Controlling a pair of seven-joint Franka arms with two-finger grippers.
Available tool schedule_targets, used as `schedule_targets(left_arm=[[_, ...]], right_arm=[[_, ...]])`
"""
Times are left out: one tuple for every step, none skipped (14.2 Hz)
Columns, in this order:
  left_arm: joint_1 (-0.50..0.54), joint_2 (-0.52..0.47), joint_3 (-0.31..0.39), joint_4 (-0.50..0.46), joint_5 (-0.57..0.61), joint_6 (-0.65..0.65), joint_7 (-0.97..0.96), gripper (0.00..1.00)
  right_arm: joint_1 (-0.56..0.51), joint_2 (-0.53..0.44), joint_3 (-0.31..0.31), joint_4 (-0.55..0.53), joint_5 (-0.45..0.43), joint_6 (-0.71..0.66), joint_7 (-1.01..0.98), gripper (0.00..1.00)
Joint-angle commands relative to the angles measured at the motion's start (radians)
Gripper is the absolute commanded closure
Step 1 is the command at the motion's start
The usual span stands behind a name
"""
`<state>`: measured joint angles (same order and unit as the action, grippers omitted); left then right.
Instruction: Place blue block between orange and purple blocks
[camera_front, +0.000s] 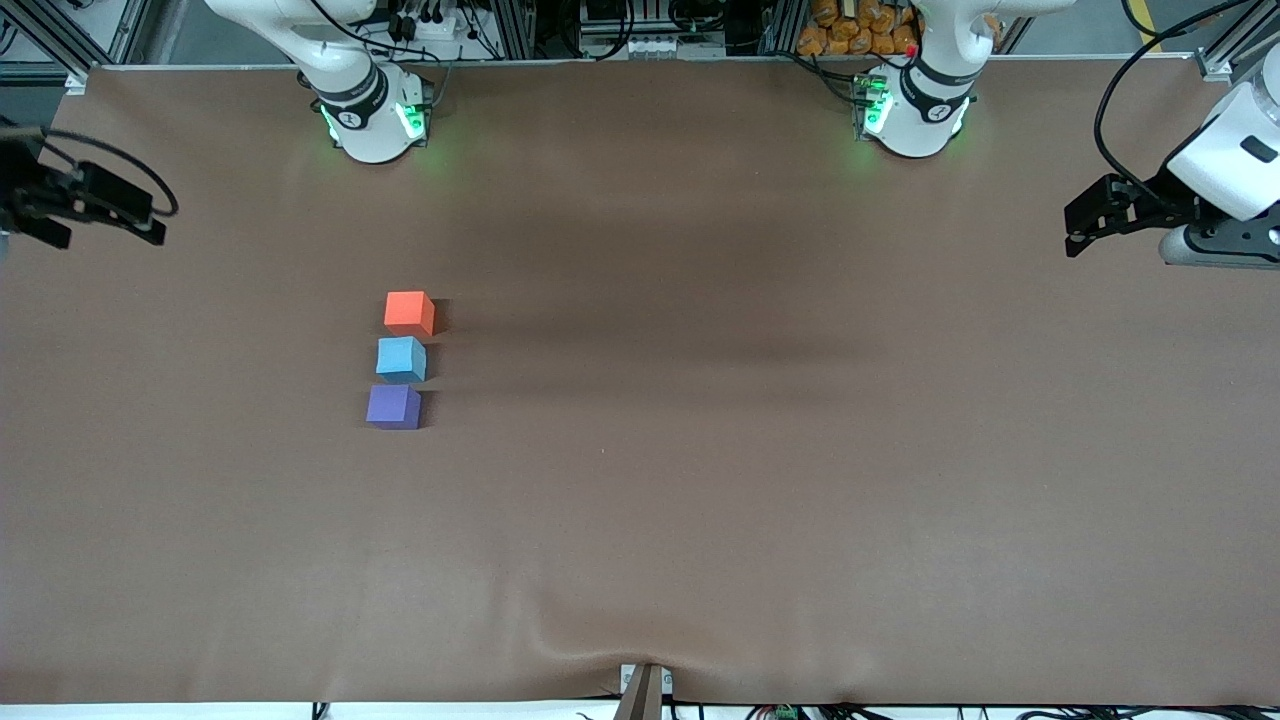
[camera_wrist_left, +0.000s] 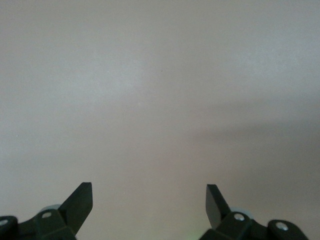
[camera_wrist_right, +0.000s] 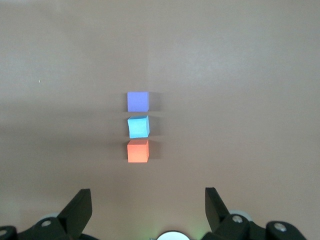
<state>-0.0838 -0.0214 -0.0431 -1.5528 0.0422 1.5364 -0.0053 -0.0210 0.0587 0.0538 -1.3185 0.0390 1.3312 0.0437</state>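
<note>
The blue block (camera_front: 401, 359) sits between the orange block (camera_front: 409, 312) and purple block (camera_front: 393, 407). The left tool (camera_wrist_left: 149, 201) and right tool (camera_wrist_right: 148, 206) are both wide, empty, well apart from it.

You are looking at two glossy white arms with round bases (camera_front: 375, 125) ringed by black bands and lit by green lamps, with black cables looping along them. Each wrist ends in a matte black two-finger gripper (camera_wrist_left: 149, 202) with wedge-shaped fingertips (camera_wrist_right: 80, 202) and silver screws at the knuckles.
</note>
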Motion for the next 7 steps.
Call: schedule_targets(left_arm=[[-0.005,0.008,0.000,0.019,0.001,-0.005,-0.007,0.00],[-0.005,0.008,0.000,0.019,0.001,-0.007,-0.008,0.00],[-0.005,0.008,0.000,0.019,0.001,-0.005,-0.008,0.00],[-0.005,0.008,0.000,0.019,0.001,-0.005,-0.008,0.00],[-0.005,0.008,0.000,0.019,-0.001,-0.005,-0.005,0.00],[-0.008,0.006,-0.003,0.020,-0.001,-0.005,-0.010,0.00],[-0.011,0.008,-0.008,0.020,0.001,-0.007,-0.016,0.00]], right_arm=[[-0.008,-0.195,-0.017,-0.304,-0.010,0.152,0.009,0.00],[-0.011,-0.206,-0.025,-0.326,-0.010,0.158,0.009,0.00],[-0.007,-0.204,-0.046,-0.324,-0.010,0.157,-0.001,0.00],[-0.005,-0.203,-0.046,-0.323,-0.010,0.157,-0.002,0.00],[-0.005,-0.195,-0.043,-0.308,-0.013,0.157,-0.004,0.00],[-0.008,-0.176,-0.043,-0.265,-0.031,0.151,-0.007,0.00],[-0.005,-0.149,-0.043,-0.225,-0.074,0.135,-0.007,0.00]])
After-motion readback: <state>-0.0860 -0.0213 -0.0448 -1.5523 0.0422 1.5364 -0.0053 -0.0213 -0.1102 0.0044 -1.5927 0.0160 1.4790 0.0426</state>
